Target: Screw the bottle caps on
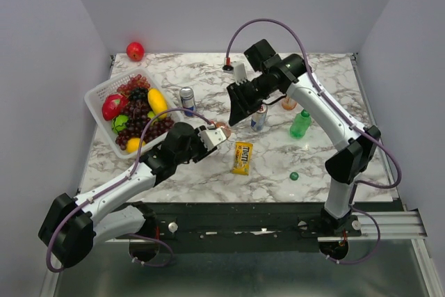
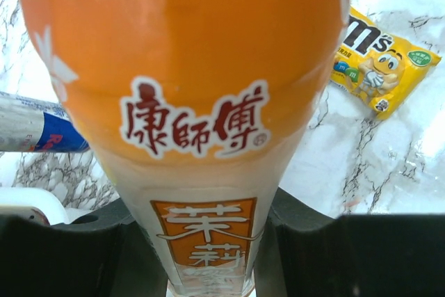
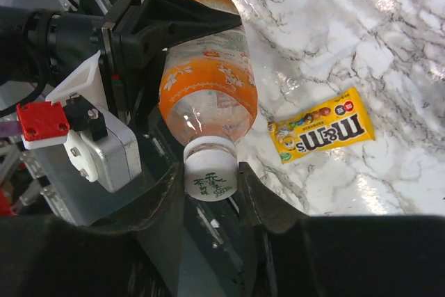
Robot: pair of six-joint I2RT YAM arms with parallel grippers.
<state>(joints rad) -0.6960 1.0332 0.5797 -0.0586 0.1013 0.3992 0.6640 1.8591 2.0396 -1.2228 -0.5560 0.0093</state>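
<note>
My left gripper (image 1: 215, 135) is shut on the body of an orange-labelled bottle (image 2: 188, 102), which it holds tilted above the table. In the right wrist view that bottle (image 3: 208, 85) points its neck at the camera. A white bottle cap (image 3: 208, 170) sits on the neck, and my right gripper (image 3: 211, 175) is shut on the cap from both sides. A green bottle (image 1: 300, 124) stands at the right. A second orange bottle (image 1: 288, 103) stands behind it. One dark green cap (image 1: 294, 176) lies loose near the front right.
A yellow M&M's pack (image 1: 242, 158) lies below the held bottle. Two drink cans (image 1: 187, 100) (image 1: 259, 118) stand mid-table. A white basket (image 1: 97, 95) of fruit sits at the left, with a red apple (image 1: 135, 51) behind it.
</note>
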